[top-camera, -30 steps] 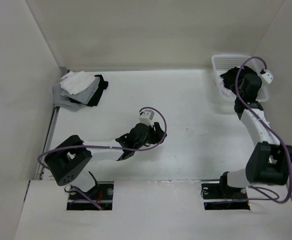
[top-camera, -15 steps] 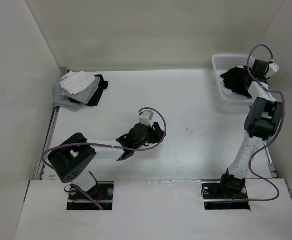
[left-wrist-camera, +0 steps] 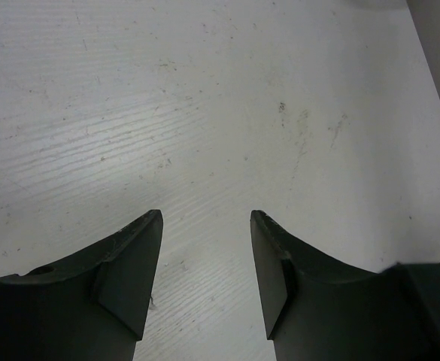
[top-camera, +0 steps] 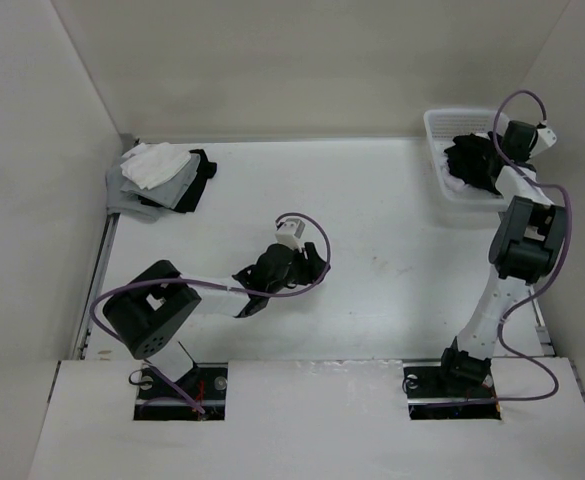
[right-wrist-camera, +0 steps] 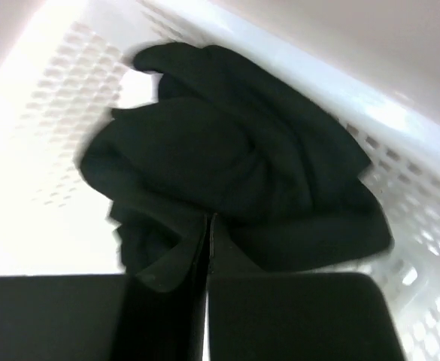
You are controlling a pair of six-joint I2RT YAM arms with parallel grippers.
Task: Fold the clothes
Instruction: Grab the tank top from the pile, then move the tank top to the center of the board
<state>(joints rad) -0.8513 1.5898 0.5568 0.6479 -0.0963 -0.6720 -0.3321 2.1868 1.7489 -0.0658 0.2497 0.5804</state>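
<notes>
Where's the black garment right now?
Top view: the black garment lies bunched in the white basket at the far right corner, under the right end effector.

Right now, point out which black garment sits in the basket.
The crumpled black garment in the white basket, far right; the other black piece lies folded in the far-left stack.

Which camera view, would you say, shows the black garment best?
The right wrist view: the black garment fills most of the frame, bunched inside the white basket. Top external shows it small and distant. Left wrist shows none of it.
</notes>
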